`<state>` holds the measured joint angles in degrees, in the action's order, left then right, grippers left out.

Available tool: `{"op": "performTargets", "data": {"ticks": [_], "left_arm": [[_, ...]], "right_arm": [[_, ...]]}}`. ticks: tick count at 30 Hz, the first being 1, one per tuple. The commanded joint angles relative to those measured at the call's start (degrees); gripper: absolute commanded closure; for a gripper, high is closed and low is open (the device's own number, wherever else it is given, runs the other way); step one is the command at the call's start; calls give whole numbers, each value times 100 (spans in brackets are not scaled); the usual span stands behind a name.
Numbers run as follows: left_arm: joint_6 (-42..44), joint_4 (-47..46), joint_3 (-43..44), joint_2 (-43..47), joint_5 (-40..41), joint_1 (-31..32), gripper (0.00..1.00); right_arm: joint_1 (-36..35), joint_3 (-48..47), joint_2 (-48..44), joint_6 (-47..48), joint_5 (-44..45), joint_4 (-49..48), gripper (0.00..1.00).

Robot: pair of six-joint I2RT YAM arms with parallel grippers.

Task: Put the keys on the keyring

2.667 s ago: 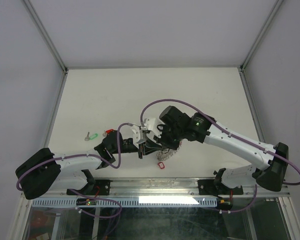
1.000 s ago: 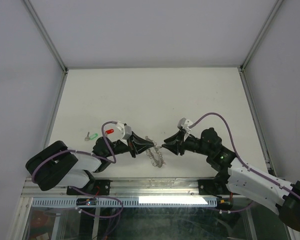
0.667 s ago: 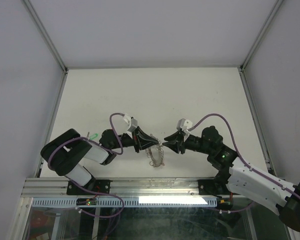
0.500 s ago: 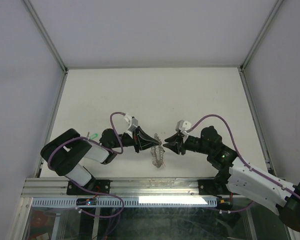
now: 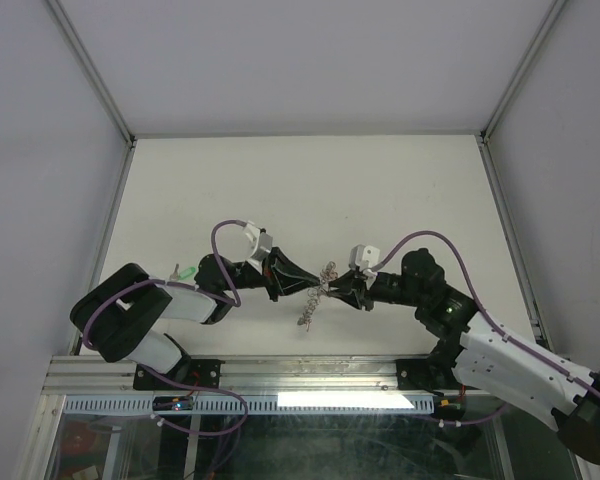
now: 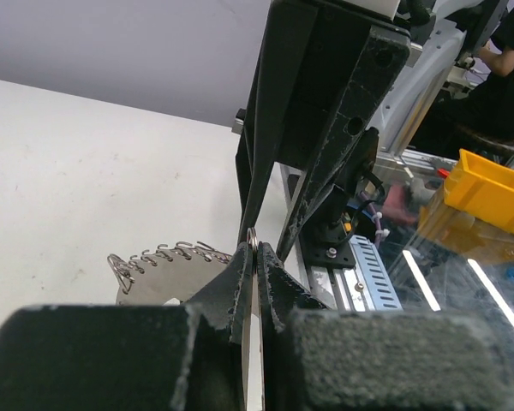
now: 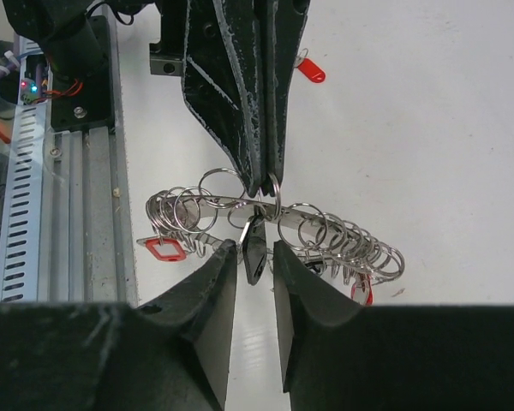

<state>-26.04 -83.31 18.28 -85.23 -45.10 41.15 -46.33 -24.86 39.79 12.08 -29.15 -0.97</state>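
Note:
The keyring (image 5: 320,290) hangs off the table between my two grippers, its silvery fringe of small rings trailing down. My left gripper (image 5: 305,283) is shut on one small split ring (image 6: 252,240) at its rim; the grey plate (image 6: 163,267) shows beside its jaws. In the right wrist view the left fingers (image 7: 240,103) pinch that ring above the keyring (image 7: 218,202). A black-headed key (image 7: 257,244) hangs from it, between the fingertips of my right gripper (image 7: 255,253). Its jaws stand slightly apart around the key, with thin gaps. A red key (image 7: 311,73) and a green key (image 5: 187,272) lie on the table.
Red tags (image 7: 164,249) hang among the keyring's small rings. The metal rail (image 5: 310,375) runs along the table's near edge, with the arm bases on it. Frame posts and walls enclose the white table (image 5: 310,190).
My left gripper has lifted the keyring off the table and turned it. My right gripper has opened a little and turned; its tips meet the ring and flank the black key.

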Motion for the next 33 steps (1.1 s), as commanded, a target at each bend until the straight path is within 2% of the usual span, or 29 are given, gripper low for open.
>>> {"op": "performTargets", "data": {"ticks": [1, 33], "left_arm": [[-95, -1071, 76, -48, -104, -39, 100], [-208, -1118, 89, -93, -314, -37, 100]], "right_arm": [[19, -334, 256, 293, -424, -111, 73], [28, -369, 355, 93, -510, -674, 77]]}}
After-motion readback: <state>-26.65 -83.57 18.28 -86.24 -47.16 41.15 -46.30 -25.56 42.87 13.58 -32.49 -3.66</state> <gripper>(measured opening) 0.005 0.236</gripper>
